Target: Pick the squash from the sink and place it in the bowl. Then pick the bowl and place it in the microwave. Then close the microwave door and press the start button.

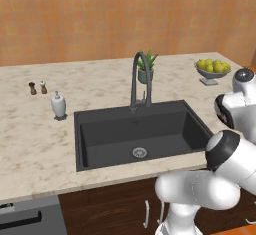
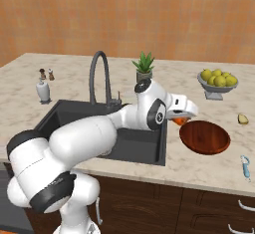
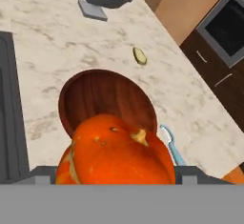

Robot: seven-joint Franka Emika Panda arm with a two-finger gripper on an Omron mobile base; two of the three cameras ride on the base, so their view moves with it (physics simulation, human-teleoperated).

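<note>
My gripper [image 3: 114,174] is shut on the squash [image 3: 114,151], an orange-red round vegetable held between the two fingertips. In the right base view the hand [image 2: 182,112] hangs just past the sink's [image 2: 144,146] right edge, and the squash [image 2: 180,121] peeks out under it at the left rim of the bowl [image 2: 204,137]. The wide reddish-brown bowl [image 3: 100,94] lies right below and ahead of the squash, with nothing inside. The dark grey sink [image 1: 140,129] has only its silver drain [image 1: 139,152] in it.
A grey dish of yellow-green fruit [image 2: 217,81] stands behind the bowl. A small yellowish piece [image 3: 139,56] and a blue-white tool [image 3: 171,144] lie right of it. The faucet [image 1: 140,79], a plant [image 2: 144,64] and a soap bottle [image 1: 58,105] stand around the sink. A dark grey-trimmed appliance [image 3: 224,23] sits beyond the counter's end.
</note>
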